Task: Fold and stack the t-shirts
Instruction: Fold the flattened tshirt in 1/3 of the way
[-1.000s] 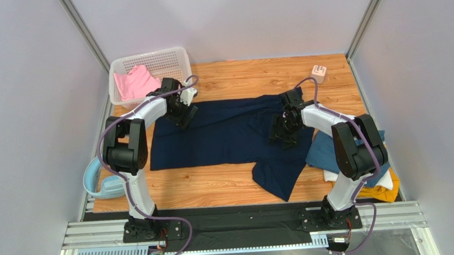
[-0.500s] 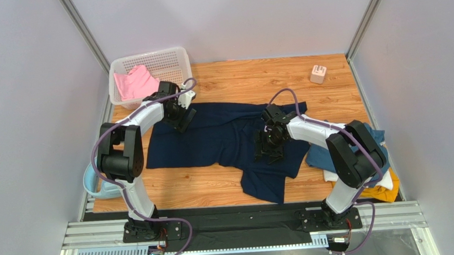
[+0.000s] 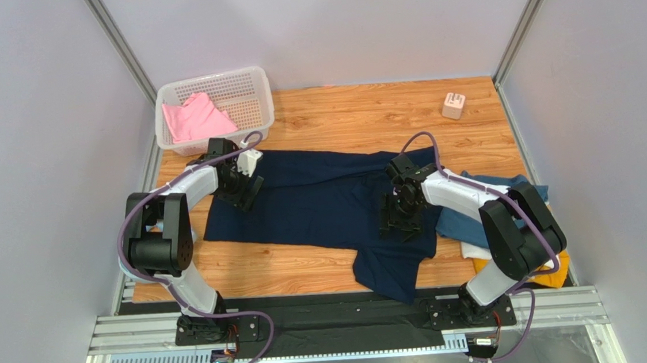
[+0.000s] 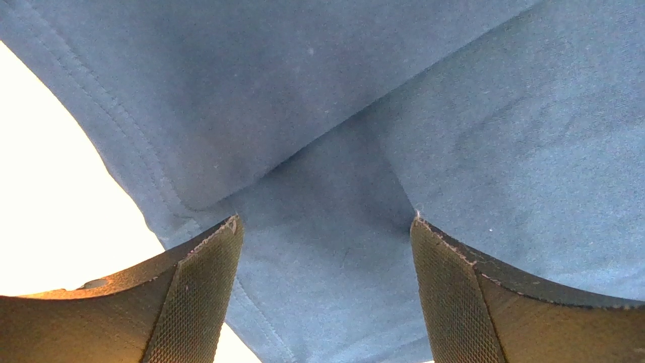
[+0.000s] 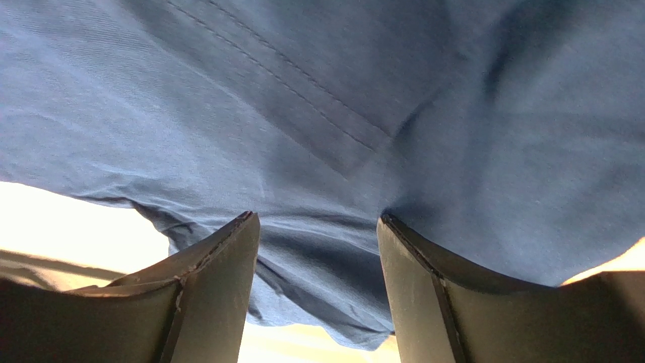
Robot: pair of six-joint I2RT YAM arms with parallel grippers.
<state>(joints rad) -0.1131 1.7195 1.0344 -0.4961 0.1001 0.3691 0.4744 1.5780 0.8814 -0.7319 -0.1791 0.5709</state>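
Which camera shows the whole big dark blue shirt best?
The top external view: the navy t-shirt lies spread across the table, with nearly its whole outline showing. Both wrist views show only a close patch of its cloth with stitched seams, so you cannot make out its shape.

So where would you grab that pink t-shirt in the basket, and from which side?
From straight above: the basket has walls standing around the pink t-shirt, so there's no way in sideways. Pinch a raised fold near its middle, where the crumpled cloth bunches up; that's probably the easiest bit to catch.
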